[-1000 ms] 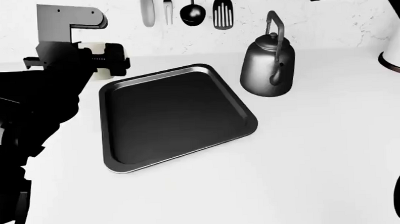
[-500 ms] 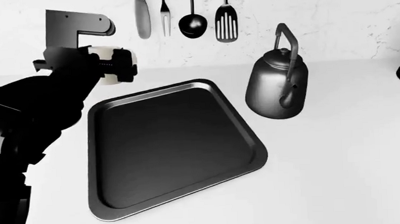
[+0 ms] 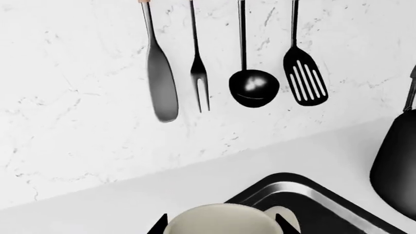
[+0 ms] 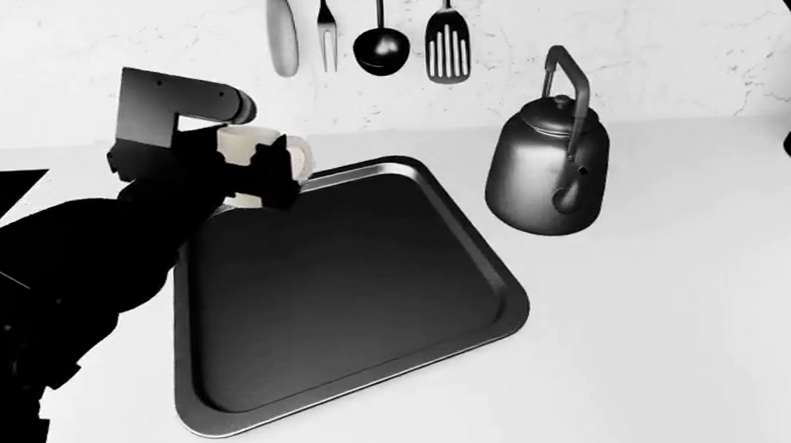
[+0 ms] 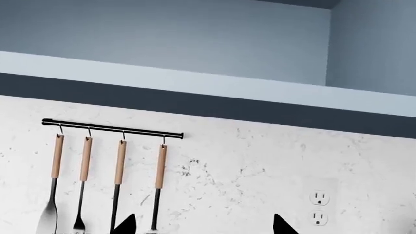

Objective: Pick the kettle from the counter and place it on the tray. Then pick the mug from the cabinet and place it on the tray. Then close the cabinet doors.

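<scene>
Cream-white cylindrical mug (image 4: pixel 262 157), clamped in the left tool (image 4: pixel 240 173), has moved over the black metal tray's (image 4: pixel 492 267) rim; release comes next.

The mug (image 4: pixel 262 159) is plain cream-white; the left gripper (image 4: pixel 253 173) around it is black. The tray (image 4: pixel 346 294) is black with a silvery rim, and the counter (image 4: pixel 667 320) under it is plain white. The kettle (image 4: pixel 548 170) is shiny dark grey. The wall (image 5: pixel 260 170) is white marble with faint grey veins; on it a black rail (image 5: pixel 112 128) carries black utensils (image 3: pixel 250 87) with light wooden handles (image 5: pixel 121 162), near a white socket (image 5: pixel 318 207). The cabinet underside (image 5: pixel 195 105) is dark blue-grey, lighter blue-grey above
</scene>
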Available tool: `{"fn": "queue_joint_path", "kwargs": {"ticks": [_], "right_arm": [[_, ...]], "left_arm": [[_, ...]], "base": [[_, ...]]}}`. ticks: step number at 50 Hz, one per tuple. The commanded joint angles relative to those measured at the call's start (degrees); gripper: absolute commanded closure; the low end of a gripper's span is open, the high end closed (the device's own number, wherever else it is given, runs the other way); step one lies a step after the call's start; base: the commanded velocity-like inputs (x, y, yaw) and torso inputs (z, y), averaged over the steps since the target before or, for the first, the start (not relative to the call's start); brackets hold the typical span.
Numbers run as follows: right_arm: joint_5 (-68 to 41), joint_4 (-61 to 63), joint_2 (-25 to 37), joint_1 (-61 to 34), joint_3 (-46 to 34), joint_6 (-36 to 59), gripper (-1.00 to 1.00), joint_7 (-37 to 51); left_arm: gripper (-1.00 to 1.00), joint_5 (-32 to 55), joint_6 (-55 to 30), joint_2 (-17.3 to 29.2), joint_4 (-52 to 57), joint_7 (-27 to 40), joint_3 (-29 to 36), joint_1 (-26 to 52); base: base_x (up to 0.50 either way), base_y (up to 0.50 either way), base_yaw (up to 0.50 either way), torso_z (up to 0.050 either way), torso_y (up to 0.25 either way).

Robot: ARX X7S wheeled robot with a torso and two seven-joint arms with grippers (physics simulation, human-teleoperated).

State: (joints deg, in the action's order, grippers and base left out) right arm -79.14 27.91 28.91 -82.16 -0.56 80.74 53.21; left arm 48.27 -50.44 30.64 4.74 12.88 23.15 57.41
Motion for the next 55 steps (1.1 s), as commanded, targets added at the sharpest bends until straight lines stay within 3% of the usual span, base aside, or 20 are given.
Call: {"fn": "queue_joint_path", "kwargs": {"ticks": [1,23,24,45,55], "right_arm": [[1.0,0.3,0.6,1.4,-0.9,-1.7,-1.0,-0.8],[2.0,0.1,0.7,1.8,-3.0,-3.4,-1.0,-1.3],[2.0,0.1,0.7,1.8,-3.0,-3.4,-1.0,-1.3],[1.5,-0.1,1.2,1.8,-3.8,-4.4,-1.0,-0.9],[-2.7,-3.7,0.3,0.5,-4.7,-2.0,-1.0,2.0]], "left_arm": [[1.0,0.2,3.4,0.3,0.0,-0.8,-0.6,-4.7],[1.0,0.4,6.3,0.8,-2.2,-1.9,-1.8,-8.0],[-1.0,0.4,6.4,0.8,-2.4,-2.0,-1.8,-7.9],[-1.0,1.8,6.2,1.3,-2.4,-1.7,-3.5,-6.7],[-1.0,8.9,4.8,2.5,6.3,3.6,-11.2,-2.6]], "base": [[0.0,0.0,0.0,0.0,0.0],[0.0,0.0,0.0,0.0,0.0],[0.0,0.0,0.0,0.0,0.0],[0.0,0.0,0.0,0.0,0.0],[0.0,0.0,0.0,0.0,0.0]]}}
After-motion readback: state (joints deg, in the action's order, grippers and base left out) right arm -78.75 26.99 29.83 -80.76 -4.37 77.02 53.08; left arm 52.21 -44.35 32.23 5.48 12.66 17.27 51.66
